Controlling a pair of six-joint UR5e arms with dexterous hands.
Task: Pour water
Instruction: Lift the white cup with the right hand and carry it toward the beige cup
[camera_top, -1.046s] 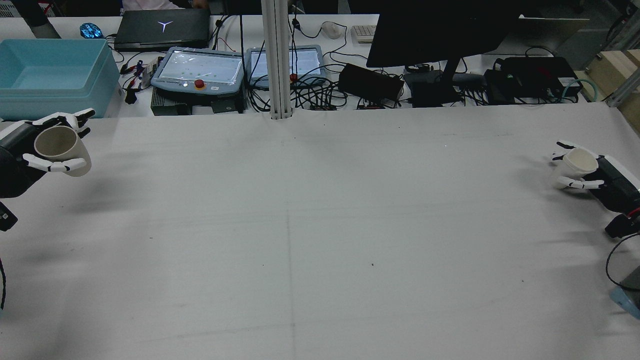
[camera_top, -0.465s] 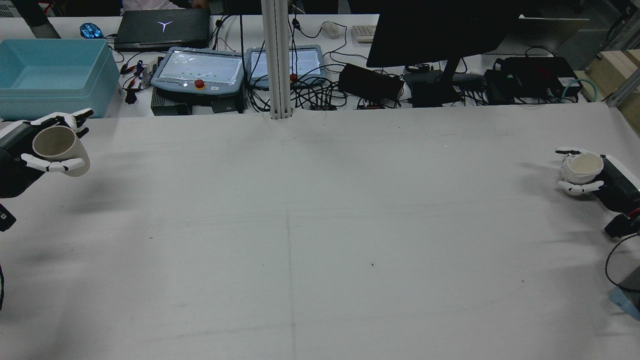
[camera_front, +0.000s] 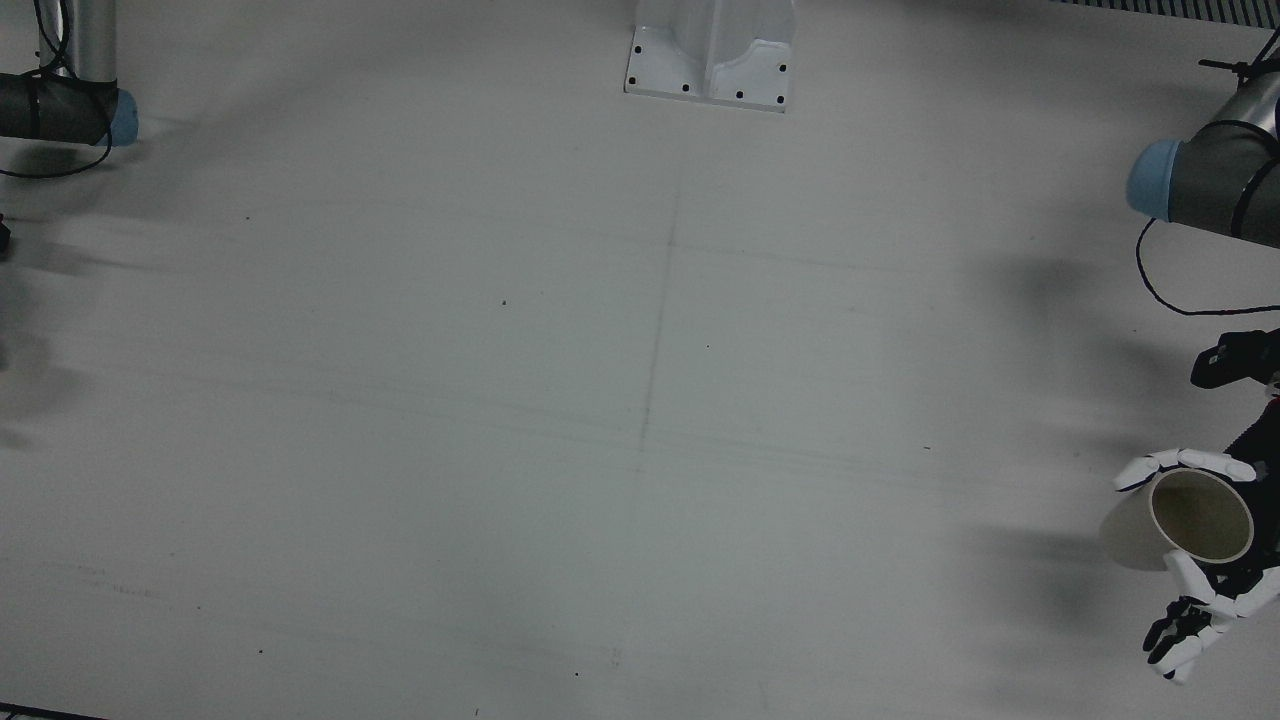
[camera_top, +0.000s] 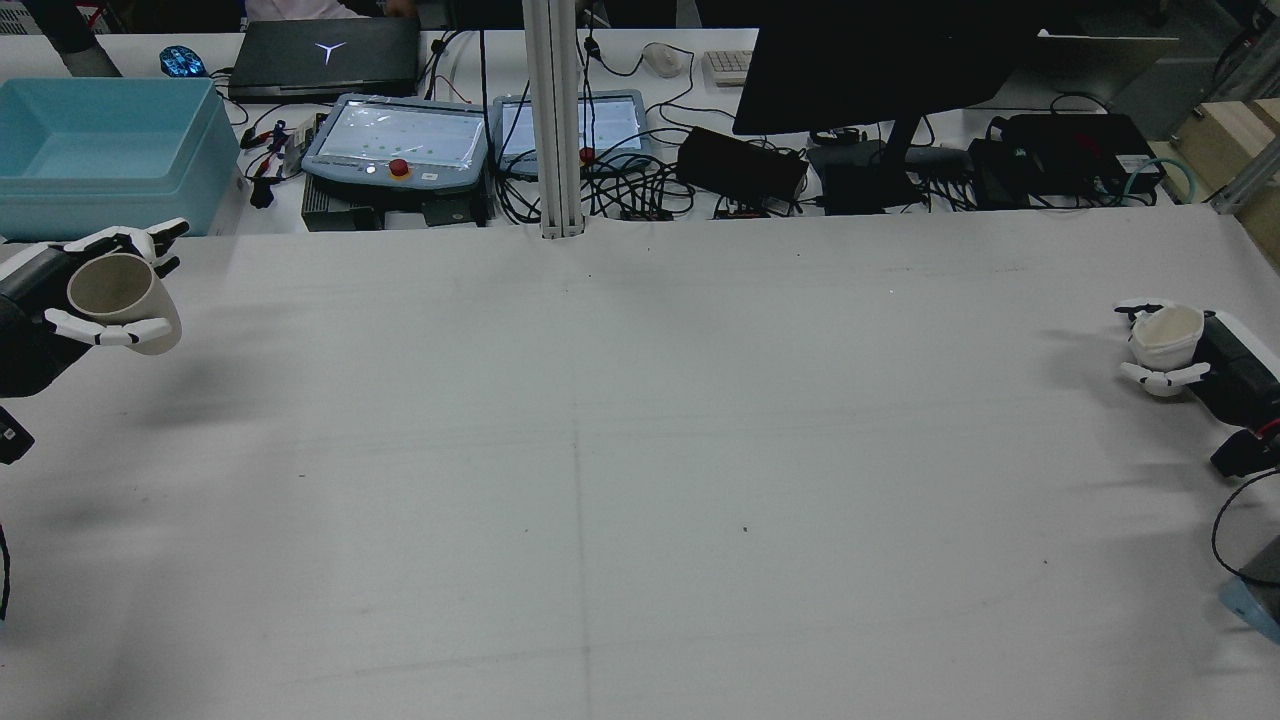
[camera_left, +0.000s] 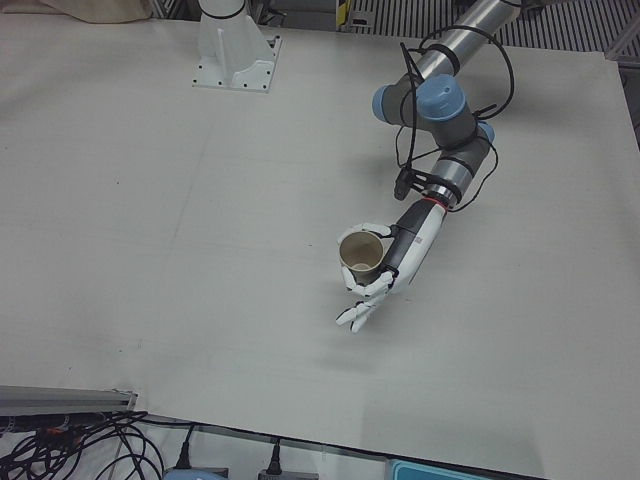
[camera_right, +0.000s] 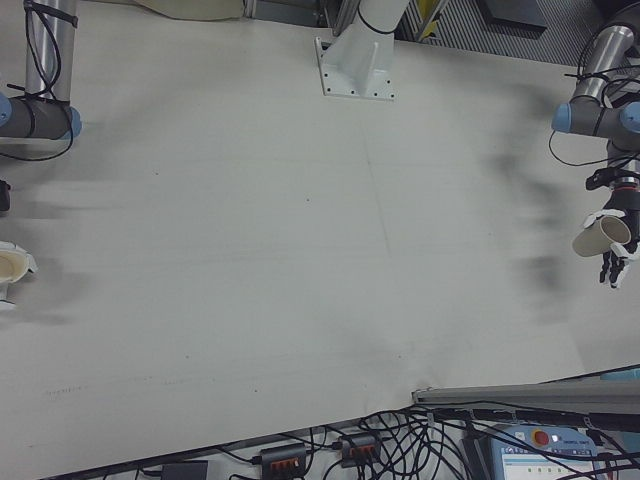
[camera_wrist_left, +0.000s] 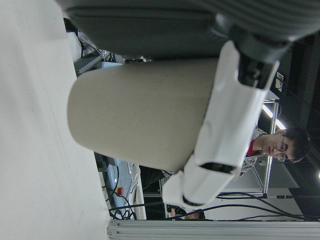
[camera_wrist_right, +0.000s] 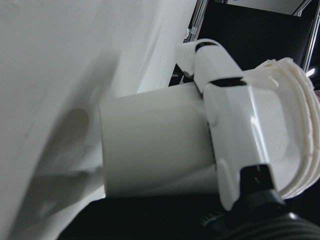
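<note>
At the far left edge of the counter (camera_top: 600, 450) in the rear view, a beige cup (camera_top: 120, 300) is held by the left hand (camera_top: 60, 300), its fingers (camera_top: 100, 332) wrapped around the cup wall; the cup is tilted, mouth turned up and toward the rear camera, and is lifted clear of the counter, with a shadow cast below it. The same cup (camera_left: 360, 255) is seen from the left-front view, gripped from the side with the open mouth facing up and empty-looking, while some fingers (camera_left: 358, 312) below it are left splayed, off the cup. At the opposite edge, a white cup (camera_top: 1163, 335) with a ridged rim is held by the right hand (camera_top: 1190, 355), fingers closed around its body; it is roughly upright. Whether its base touches the counter cannot be told for sure; in the right hand view a shadow lies close under it. The two cups are well apart, with bare counter between. Behind the counter, a blue bin (camera_top: 100, 150) and two teach pendants (camera_top: 400, 140) are seen.
</note>
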